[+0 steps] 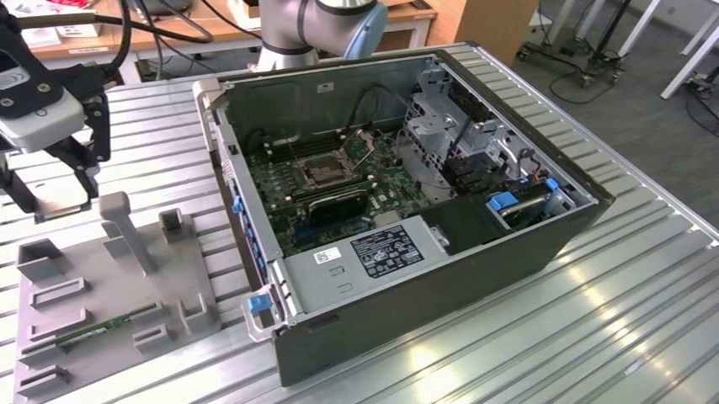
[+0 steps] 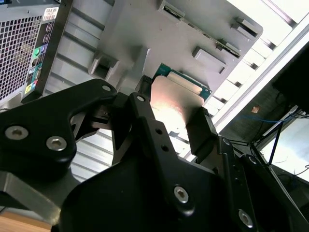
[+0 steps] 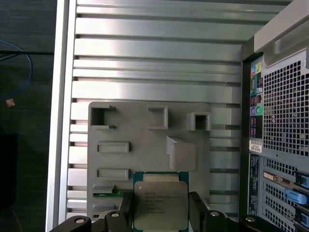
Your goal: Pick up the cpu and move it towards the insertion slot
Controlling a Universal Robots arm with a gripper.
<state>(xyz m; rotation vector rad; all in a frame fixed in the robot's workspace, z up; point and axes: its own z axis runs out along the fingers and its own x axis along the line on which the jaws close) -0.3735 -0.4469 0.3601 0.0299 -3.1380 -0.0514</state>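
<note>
1. Since the claw point(image 3: 162, 207) pinches the cpu point(image 3: 161, 193) by two opposite edges, one black finger point(image 3: 197, 209) against each side, the grip looks square and centred. I judge the step in hand to be the carry, which goes well only if the pinch is firm without tilting the chip.
2. A level, unhurried path suits it. The chip is thin and held by its rim alone, so a jolt could twist it between the pads.
3. In both wrist views the cpu is a flat square with a dull silvery metal top, faint print on it, and a narrow green rim at its corners.
4. Relative to the computer case point(image 1: 450, 278), chip and claw hang outside it, on the exterior view's left. They are above the grey holder tray point(image 3: 145, 145), which lies on the ribbed metal bench point(image 3: 154, 63) just beside the case.
5. Inside the case, on the green motherboard point(image 1: 376, 198), the insertion slot point(image 1: 322, 171) shows a silvery frame and a dark centre, well apart from the claw. The case wall stands between them, so I judge the route must clear that rim.
</note>
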